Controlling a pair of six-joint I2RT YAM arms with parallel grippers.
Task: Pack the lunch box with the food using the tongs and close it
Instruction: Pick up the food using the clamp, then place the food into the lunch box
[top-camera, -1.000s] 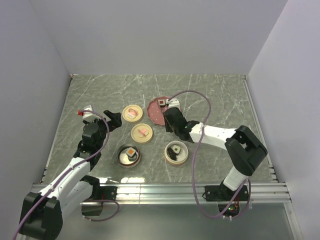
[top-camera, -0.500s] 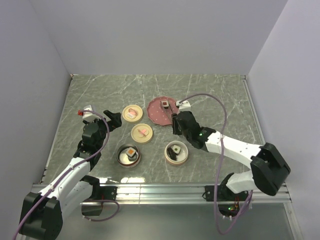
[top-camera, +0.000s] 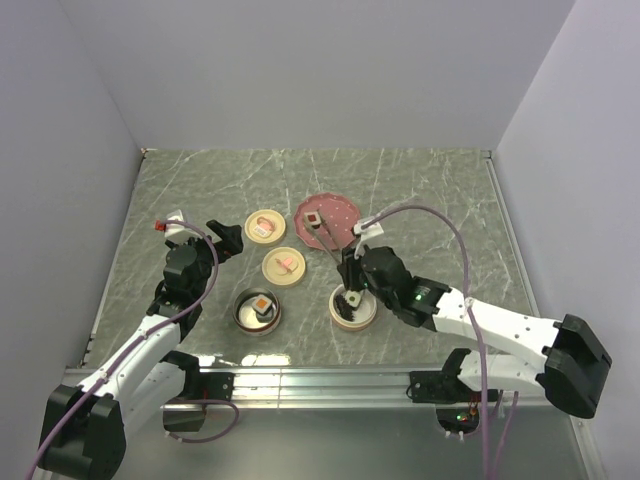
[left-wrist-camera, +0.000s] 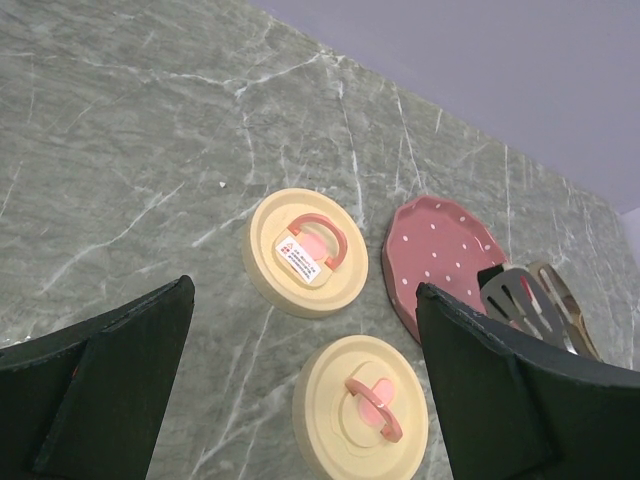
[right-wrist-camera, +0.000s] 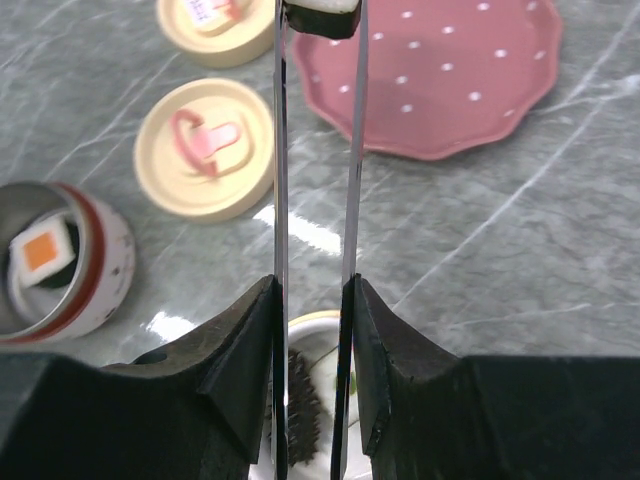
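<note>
My right gripper (top-camera: 350, 272) (right-wrist-camera: 312, 290) is shut on the tongs (top-camera: 330, 245) (right-wrist-camera: 278, 150). Their two thin arms run up-left to the pink dotted plate (top-camera: 335, 212) (right-wrist-camera: 450, 80). A dark-sided, white-topped food cube (top-camera: 313, 218) (right-wrist-camera: 320, 14) is pinched between the tips, over the plate's left edge. The cream lunch box bowl (top-camera: 353, 308) (right-wrist-camera: 318, 325) under the gripper holds a dark piece (right-wrist-camera: 305, 410). A metal bowl (top-camera: 257, 311) (right-wrist-camera: 95, 285) holds an orange-topped cube (top-camera: 262, 304) (right-wrist-camera: 42, 250). My left gripper (top-camera: 228, 240) (left-wrist-camera: 303, 295) hangs open over the table's left side, holding nothing.
Two cream round lids with pink handles lie left of the plate, one farther (top-camera: 264, 226) (left-wrist-camera: 300, 250) (right-wrist-camera: 212, 22) and one nearer (top-camera: 284, 266) (left-wrist-camera: 362, 408) (right-wrist-camera: 205, 148). In the left wrist view the tongs' slotted ends (left-wrist-camera: 520, 300) show beside the plate (left-wrist-camera: 440, 255). Grey walls enclose the marble table.
The right arm has drawn back toward the near edge, over the cream bowl. The tongs' tips and pinched cube moved from the plate's far middle to its left edge. The left arm stayed still.
</note>
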